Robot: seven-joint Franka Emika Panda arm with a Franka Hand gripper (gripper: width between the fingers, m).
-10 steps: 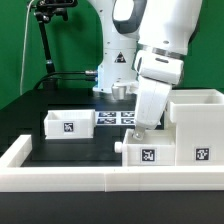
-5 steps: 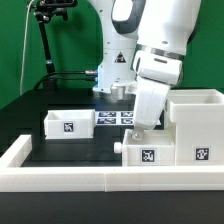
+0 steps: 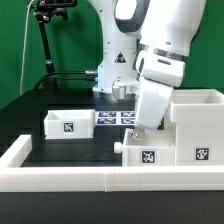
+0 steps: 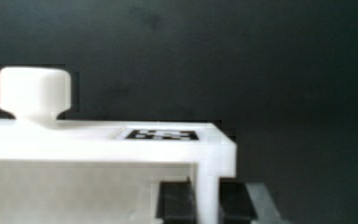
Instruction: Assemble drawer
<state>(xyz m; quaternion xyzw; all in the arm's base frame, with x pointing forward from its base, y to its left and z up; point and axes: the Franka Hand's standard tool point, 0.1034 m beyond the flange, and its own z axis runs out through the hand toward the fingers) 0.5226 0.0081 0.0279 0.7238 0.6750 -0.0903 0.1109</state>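
In the exterior view a small white knobbed tray [image 3: 148, 153] stands against the tall white housing [image 3: 196, 118] at the right. Its knob [image 3: 120, 147] faces the exterior view's left. My gripper [image 3: 141, 129] reaches down onto this tray's rear wall. In the wrist view the thin white wall of the tray [image 4: 105, 170] runs between my dark fingers [image 4: 181, 203], and the gripper [image 4: 220, 205] is shut on it. The knob [image 4: 34, 95] and a tag [image 4: 163, 133] show on the tray. A second tray [image 3: 70, 123] sits apart at the left.
The marker board [image 3: 117, 117] lies flat behind the trays, near the robot's base. A low white border wall [image 3: 90, 178] runs along the front and up the left side. A black stand [image 3: 45, 40] rises at the back left.
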